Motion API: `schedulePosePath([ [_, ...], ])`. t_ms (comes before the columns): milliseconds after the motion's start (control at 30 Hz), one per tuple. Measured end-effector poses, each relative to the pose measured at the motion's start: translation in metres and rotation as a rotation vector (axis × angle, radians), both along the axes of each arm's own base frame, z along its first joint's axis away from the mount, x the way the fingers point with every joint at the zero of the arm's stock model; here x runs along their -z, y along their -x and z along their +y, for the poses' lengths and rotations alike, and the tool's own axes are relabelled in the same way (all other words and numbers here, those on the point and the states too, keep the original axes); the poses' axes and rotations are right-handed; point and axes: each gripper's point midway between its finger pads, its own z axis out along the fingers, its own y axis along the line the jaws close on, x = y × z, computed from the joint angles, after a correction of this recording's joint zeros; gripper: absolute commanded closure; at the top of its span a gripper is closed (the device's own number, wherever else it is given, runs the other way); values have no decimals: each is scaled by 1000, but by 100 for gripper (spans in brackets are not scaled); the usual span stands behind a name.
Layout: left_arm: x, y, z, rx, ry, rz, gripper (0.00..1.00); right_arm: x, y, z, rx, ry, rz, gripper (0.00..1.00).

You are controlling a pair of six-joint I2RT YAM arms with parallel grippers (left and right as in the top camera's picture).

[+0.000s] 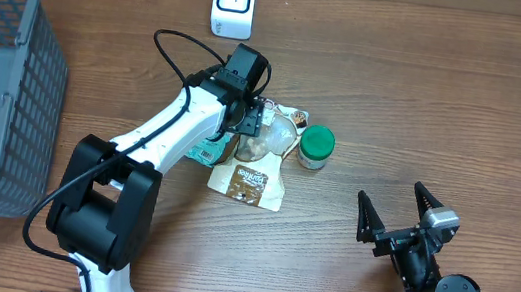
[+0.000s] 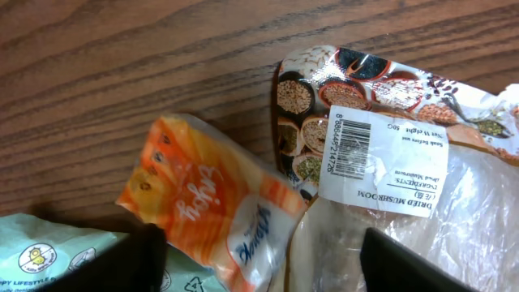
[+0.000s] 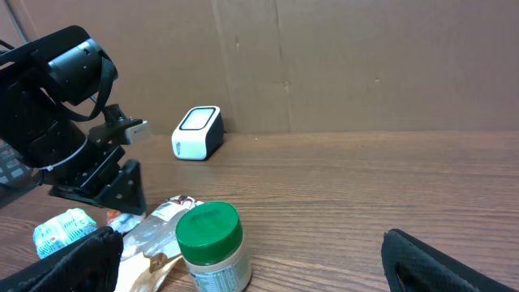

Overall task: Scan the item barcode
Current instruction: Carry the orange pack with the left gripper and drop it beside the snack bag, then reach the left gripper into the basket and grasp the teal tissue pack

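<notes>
Overhead: left tool [image 1: 256,117] spread, over the dried mushroom bag [image 1: 280,137] in the middle of the counter [image 1: 468,103], green-lid jar [image 1: 317,146] just beside. Scanner [image 1: 233,3] at far edge. Right tool [image 1: 394,222] spread, empty, near front edge.

Left wrist: barcode label [image 2: 381,158] face up, orange sachet [image 2: 203,207] against the bag, nothing pinched.

Right wrist: jar in front, bag partly hidden.

Bag looks light, floppy, slick. Probably best pinched at a sealed edge, off the label.

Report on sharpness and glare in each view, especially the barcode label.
Left wrist: the white barcode label on the printed dried-mushroom bag is sharp, the clear plastic below it shows soft glare, the pincer fingers are dark blurs. Overhead: even light, faint shadows. Right wrist: the green-lidded jar is sharp, the near fingers blurred.
</notes>
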Motion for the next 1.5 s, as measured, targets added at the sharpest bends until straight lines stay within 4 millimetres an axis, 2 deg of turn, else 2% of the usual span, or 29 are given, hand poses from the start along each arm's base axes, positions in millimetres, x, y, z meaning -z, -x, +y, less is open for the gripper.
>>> schedulePosePath([
  [167, -3, 13, 6, -5, -27, 66, 18, 0, 0, 0, 0, 0, 1, 0],
  [267, -25, 12, 8, -9, -36, 84, 15, 0, 0, 0, 0, 0, 0, 0],
  [300, -39, 9, 7, -9, -31, 72, 13, 0, 0, 0, -1, -1, 1, 0],
  [333, -53, 6, 7, -12, -25, 58, 1, 0, 0, 0, 0, 0, 1, 0],
  [467, -137, -3, 16, -39, 13, -65, 0, 0, 0, 0, 0, 0, 1, 0],
  [533, -185, -2, 29, -61, 34, -151, 0, 0, 0, 0, 0, 0, 1, 0],
  [600, -229, 8, 51, -93, 48, -221, 0, 0, 0, 0, 0, 0, 1, 0],
  [667, -259, 20, 74, -133, 50, -269, 1, 0, 0, 0, 0, 0, 1, 0],
  [800, -297, 48, 137, -269, 29, -324, 1, 0, 0, 0, 0, 0, 1, 0],
  [900, -309, 67, 192, -424, 4, -343, 1, 0, 0, 0, 0, 0, 1, 0],
  [1000, -312, 89, 249, -599, -28, -341, 0, 0, 0, 0, 0, 0, 1, 0],
  [1200, -301, 127, 334, -892, -65, -306, 3, 0, 0, 0, 0, 0, 0, 0],
  [1267, -288, 136, 357, -971, -66, -291, 4, 0, 0, 0, 0, 0, 0, 0],
  [1333, -274, 141, 371, -1022, -56, -267, 4, 0, 0, 0, 0, 0, 1, 0],
  [1500, -222, 151, 397, -1115, -21, -157, 4, 0, 0, 0, 0, 0, 1, 0],
])
